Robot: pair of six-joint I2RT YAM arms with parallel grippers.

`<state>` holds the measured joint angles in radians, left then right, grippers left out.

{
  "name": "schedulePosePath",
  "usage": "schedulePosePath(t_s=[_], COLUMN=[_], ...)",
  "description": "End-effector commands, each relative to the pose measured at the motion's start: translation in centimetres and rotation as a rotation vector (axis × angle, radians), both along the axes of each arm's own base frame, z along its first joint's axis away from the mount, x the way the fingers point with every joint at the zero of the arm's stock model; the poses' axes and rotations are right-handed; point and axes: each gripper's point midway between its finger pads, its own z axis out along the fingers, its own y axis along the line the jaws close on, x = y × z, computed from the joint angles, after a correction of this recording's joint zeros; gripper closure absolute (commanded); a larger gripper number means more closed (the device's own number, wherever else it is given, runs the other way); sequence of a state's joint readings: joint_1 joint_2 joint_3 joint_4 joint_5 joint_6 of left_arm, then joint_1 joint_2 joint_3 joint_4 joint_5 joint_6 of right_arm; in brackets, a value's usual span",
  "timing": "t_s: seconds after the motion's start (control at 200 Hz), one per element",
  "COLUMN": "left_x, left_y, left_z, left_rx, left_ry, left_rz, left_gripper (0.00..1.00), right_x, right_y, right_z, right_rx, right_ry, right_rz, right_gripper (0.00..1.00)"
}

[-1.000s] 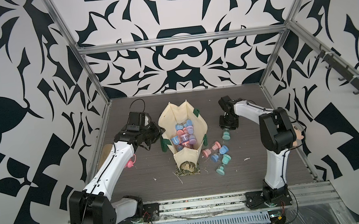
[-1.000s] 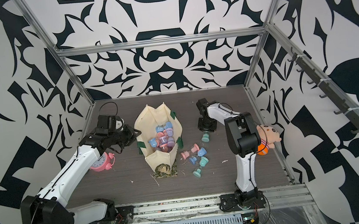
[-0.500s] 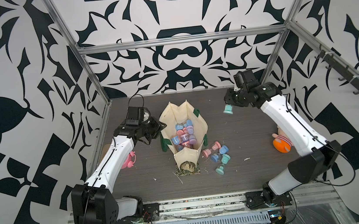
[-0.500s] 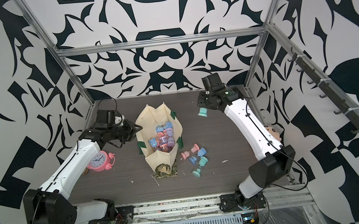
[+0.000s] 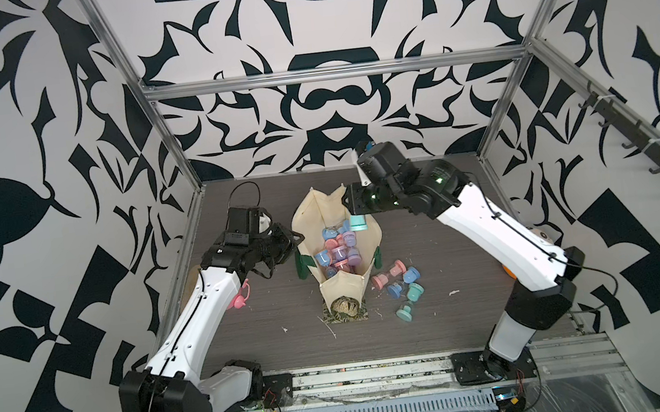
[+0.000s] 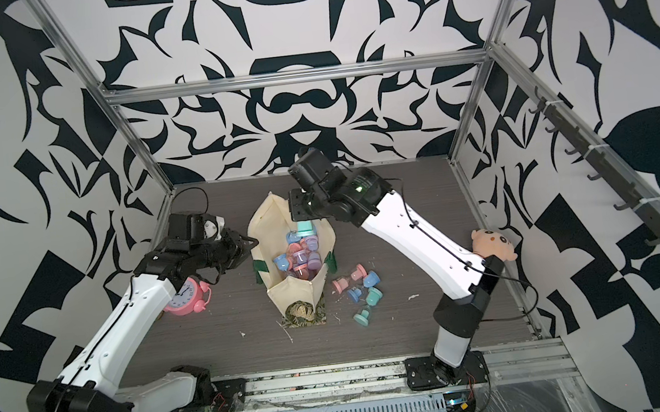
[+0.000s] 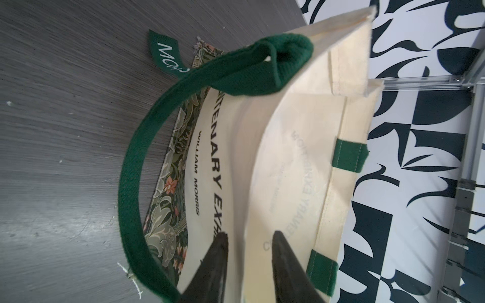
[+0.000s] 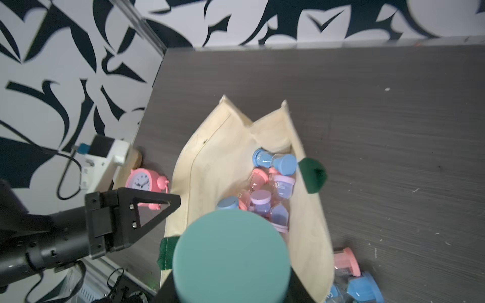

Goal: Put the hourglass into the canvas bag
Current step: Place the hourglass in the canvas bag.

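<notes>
Two arms are working over one canvas bag that is standing open-mouthed in the middle of the table.

The right gripper is reaching in from the far right. It is clamping tight on one teal hourglass, which is hanging over the far part of the bag's mouth. The right wrist view is looking down past the hourglass's round end into the bag. I cannot tell whether its lower end is dipping below the rim.

The left gripper is coming from the left. In the left wrist view it is closing partway on the bag's left wall, one finger outside the canvas and one inside.

A heap of blue, pink and lilac hourglasses is lying inside the bag, too piled up to count. On the table just right of the bag, three more seem to be lying close together:
- one pink
- one blue
- one teal

One pink alarm clock is sitting at the left, partly under the left arm. One plush doll is peeking out behind the right arm at the right edge.
</notes>
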<state>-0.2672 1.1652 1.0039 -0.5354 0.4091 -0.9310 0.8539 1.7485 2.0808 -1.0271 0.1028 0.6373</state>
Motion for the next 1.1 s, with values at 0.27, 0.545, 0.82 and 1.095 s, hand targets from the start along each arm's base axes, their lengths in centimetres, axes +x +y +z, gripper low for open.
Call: schedulePosePath(t_s=[0.27, 0.545, 0.82, 1.095], left_x=[-0.3, 0.1, 0.0, 0.1], left_y=[-0.7, -0.7, -0.7, -0.9], left_z=[-1.9, -1.6, -2.0, -1.9], left_rx=[0.018, 0.02, 0.029, 0.032], left_ry=[0.048, 0.026, 0.034, 0.03], left_rz=[-0.004, 0.008, -0.002, -0.022], left_gripper=[0.74, 0.89, 1.0, 1.0], right_x=[-0.1, -1.4, -3.5, -4.3], right_y=[4.8, 6.0, 6.1, 6.6], right_z=[-6.9, -12.2, -16.1, -17.5], right_rx=[-0.101, -0.166, -0.203, -0.209], right_ry=[0.166, 0.259, 0.349, 0.382], right_rz=[0.06, 0.085, 0.078, 0.079], right_gripper=[1.0, 1.0, 1.0, 0.7])
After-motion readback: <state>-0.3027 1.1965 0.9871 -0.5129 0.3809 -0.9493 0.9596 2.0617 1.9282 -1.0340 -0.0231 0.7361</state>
